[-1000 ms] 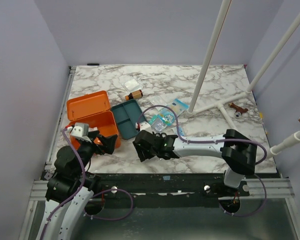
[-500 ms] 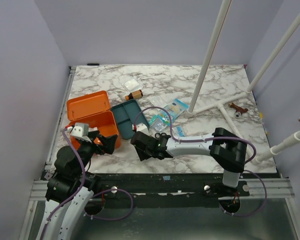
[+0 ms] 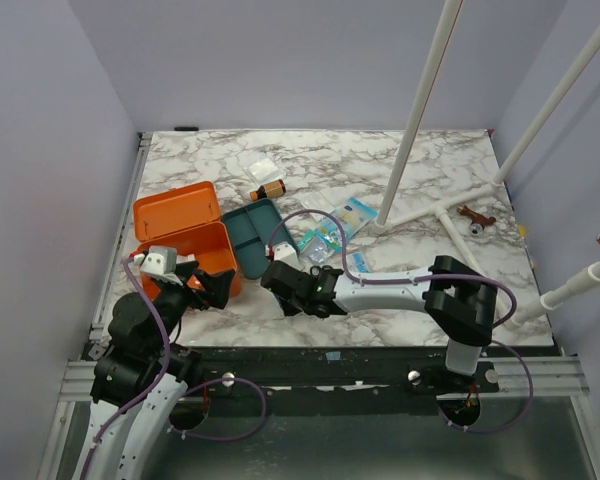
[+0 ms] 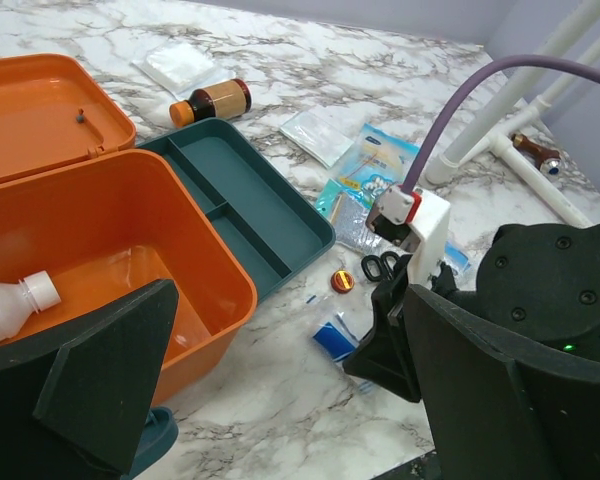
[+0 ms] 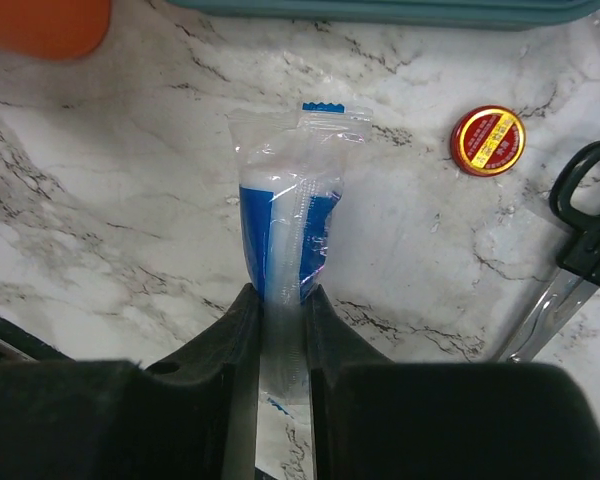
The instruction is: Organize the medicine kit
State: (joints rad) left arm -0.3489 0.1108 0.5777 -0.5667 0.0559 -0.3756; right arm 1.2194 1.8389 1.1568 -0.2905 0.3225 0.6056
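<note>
Jaws of your right gripper (image 5: 283, 300) pinch blue sachet (image 5: 285, 215) lying on marble table (image 5: 130, 200). Your left gripper (image 4: 280, 300) jaws spread wide, just beside open medicine kit (image 4: 130, 220) at table's left.

Mostly plastic on a marble-look tabletop (image 4: 280, 400)
The medicine kit (image 4: 110, 220) is smooth, glossy orange plastic; the tray (image 4: 250, 200) is matt teal plastic. The tabletop looks smooth with a soft sheen. The clear pouch (image 5: 285, 230) is crinkled, shiny film, the fingers (image 5: 230, 340) matt black plastic, the round cap (image 5: 488, 141) glossy, seemingly lacquered metal.
</note>
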